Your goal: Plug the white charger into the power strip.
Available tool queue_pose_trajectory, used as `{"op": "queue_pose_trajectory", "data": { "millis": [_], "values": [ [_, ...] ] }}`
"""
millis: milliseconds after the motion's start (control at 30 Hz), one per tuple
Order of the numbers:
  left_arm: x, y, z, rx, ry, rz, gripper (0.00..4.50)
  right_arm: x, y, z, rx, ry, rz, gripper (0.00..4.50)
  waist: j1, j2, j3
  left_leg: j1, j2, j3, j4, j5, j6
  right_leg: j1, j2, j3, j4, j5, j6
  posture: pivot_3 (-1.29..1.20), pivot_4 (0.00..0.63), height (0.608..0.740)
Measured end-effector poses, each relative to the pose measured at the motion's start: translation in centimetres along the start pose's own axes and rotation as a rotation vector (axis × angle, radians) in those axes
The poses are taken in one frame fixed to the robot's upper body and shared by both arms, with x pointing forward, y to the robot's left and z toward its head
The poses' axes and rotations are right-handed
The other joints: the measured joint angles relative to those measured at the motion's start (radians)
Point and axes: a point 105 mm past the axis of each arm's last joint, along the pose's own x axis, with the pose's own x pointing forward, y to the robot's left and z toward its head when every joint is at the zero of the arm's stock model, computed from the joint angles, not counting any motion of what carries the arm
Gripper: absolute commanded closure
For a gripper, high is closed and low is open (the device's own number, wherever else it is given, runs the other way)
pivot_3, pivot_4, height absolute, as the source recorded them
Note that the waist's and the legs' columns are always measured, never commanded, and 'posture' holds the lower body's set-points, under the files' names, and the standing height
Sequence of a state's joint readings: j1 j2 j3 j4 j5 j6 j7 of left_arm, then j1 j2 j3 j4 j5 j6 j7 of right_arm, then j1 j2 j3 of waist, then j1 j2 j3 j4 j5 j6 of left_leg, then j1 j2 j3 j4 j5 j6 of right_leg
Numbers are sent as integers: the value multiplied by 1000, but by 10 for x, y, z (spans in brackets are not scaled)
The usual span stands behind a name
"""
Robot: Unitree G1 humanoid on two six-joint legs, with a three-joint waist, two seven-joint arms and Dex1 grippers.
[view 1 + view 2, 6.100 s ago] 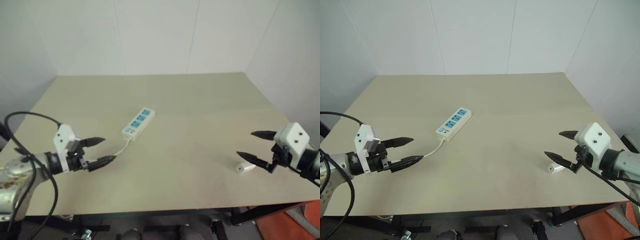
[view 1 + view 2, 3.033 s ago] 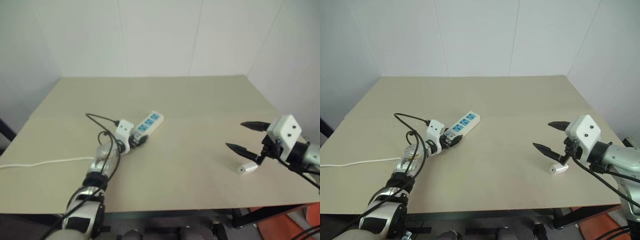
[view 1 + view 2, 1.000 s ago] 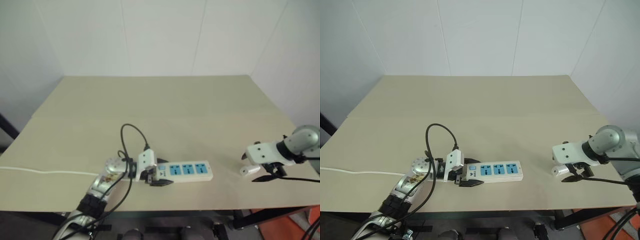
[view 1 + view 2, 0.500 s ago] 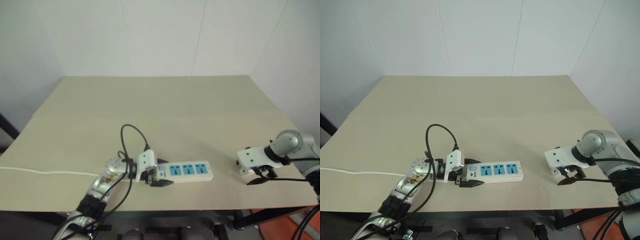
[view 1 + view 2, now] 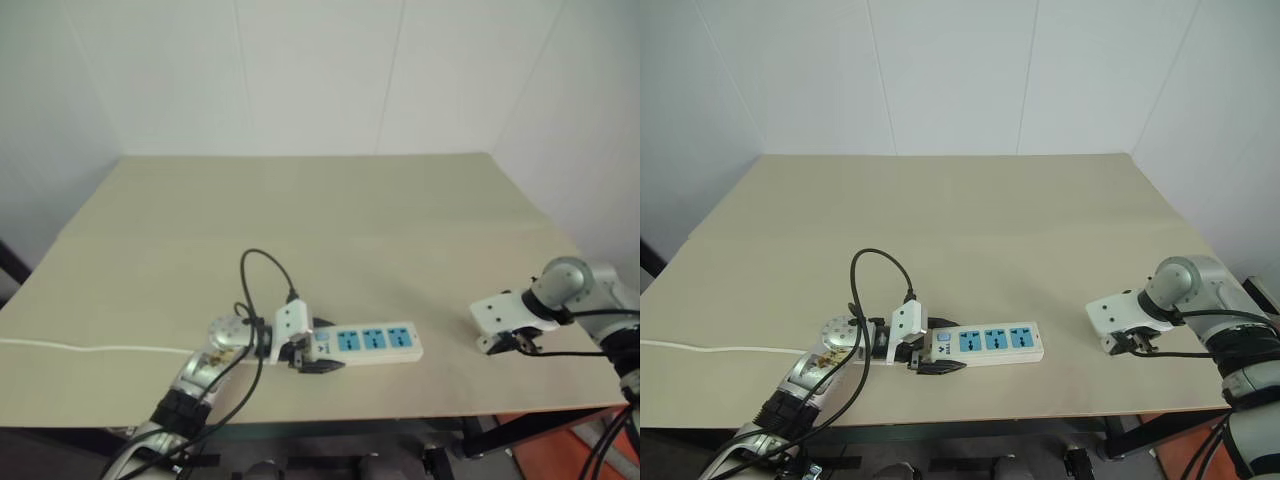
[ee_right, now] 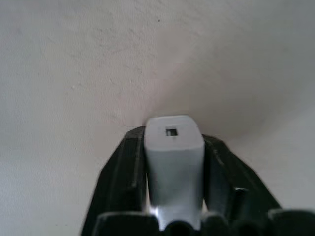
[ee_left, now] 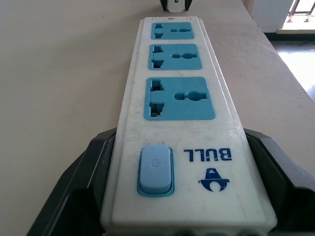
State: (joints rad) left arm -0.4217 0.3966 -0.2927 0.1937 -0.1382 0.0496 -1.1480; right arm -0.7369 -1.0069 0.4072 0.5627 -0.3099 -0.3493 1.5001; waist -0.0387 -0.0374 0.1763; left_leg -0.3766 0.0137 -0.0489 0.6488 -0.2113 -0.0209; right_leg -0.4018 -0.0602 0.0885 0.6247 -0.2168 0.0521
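1. The white charger (image 6: pixel 173 162) sits between my right claw's (image 5: pixel 1132 343) two black fingers (image 6: pixel 120 177), which are closing on both its sides. Its port end faces left, toward the strip, down by the bench's (image 5: pixel 970 215) front right corner.

2. The power strip (image 5: pixel 987 343) lies along the bench's front edge, a little right of the middle. Its long axis runs side to side, roughly parallel to that edge, blue socket faces up.

3. My left claw (image 5: pixel 932 359) is clamped on the strip's switch end, one finger on each long side. In the left wrist view the switch (image 7: pixel 155 169) is nearest me and the three sockets (image 7: pixel 179 98) run away in a row toward the right claw.

4. Here's what matters: the strip's free end points at my right claw, bare bench between the two, well apart. The last socket in the row is the nearest one for the charger.

5. Right arm is the one taking the plug, so the reach is its job, I'd say: lift, then travel left along the front edge.

6. My right wrist is tipped steeply down over the bench, forearm coming in from the right edge. My left forearm lies low, coming in from the front left corner, claw pointing right along the strip.

7. I can't see the charger's prongs, so which way to turn it stays open.
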Motion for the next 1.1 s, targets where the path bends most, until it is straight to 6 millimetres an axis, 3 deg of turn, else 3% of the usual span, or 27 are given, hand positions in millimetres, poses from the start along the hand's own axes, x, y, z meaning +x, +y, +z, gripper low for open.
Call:
{"op": "queue_pose_trajectory", "data": {
  "millis": [233, 367, 533, 633, 700, 867, 1100],
  "values": [
    [-1, 0, 0, 2, 2, 2, 1190, 0, -1, 2, -6, -8, -7, 3311, -3, 0, 0, 0, 0, 0, 0, 0, 0, 0, 0, 0, 0, 0, 0, 0, 150, 740],
    [-3, 4, -1, -1, 2, 2, 1190, -2, -18, 17, 89, -124, -81, 3311, -9, 0, 0, 0, 0, 0, 0, 0, 0, -1, 0, 1, 1, 0, 0, 0, 150, 740],
    [-2, 9, 1, 9, 2, -28, 1190, -38, -50, 63, 194, -424, -239, 3311, -7, 1, 1, -3, 0, -1, -1, 0, 0, -3, 0, 0, 1, 0, -1, 0, 150, 740],
    [-3, 12, 1, 21, 4, -42, 1190, -61, -61, 98, 237, -651, -306, 3311, -5, 1, 1, -4, 0, -2, -1, 0, 0, -4, 0, -1, 1, 0, -1, 0, 150, 740],
    [-3, 14, 0, 25, 4, -48, 1190, -66, -63, 118, 271, -777, -322, 3311, -5, 1, 1, -4, 0, -2, -1, 0, 0, -4, 0, -1, 1, 0, -1, 0, 150, 740],
    [-2, 19, 1, 37, 2, -58, 1190, -43, -58, 161, 392, -1029, -326, 3311, -5, 1, 0, -6, 0, -2, 0, 0, 0, -5, 1, -2, 2, 0, 0, 0, 150, 740],
    [-2, 20, 0, 45, -1, -61, 1190, -21, -60, 198, 476, -1197, -324, 3311, -5, 1, 0, -6, 0, -3, 0, 0, 0, -6, 1, -2, 2, 0, 0, 0, 150, 740]
  ]
}}
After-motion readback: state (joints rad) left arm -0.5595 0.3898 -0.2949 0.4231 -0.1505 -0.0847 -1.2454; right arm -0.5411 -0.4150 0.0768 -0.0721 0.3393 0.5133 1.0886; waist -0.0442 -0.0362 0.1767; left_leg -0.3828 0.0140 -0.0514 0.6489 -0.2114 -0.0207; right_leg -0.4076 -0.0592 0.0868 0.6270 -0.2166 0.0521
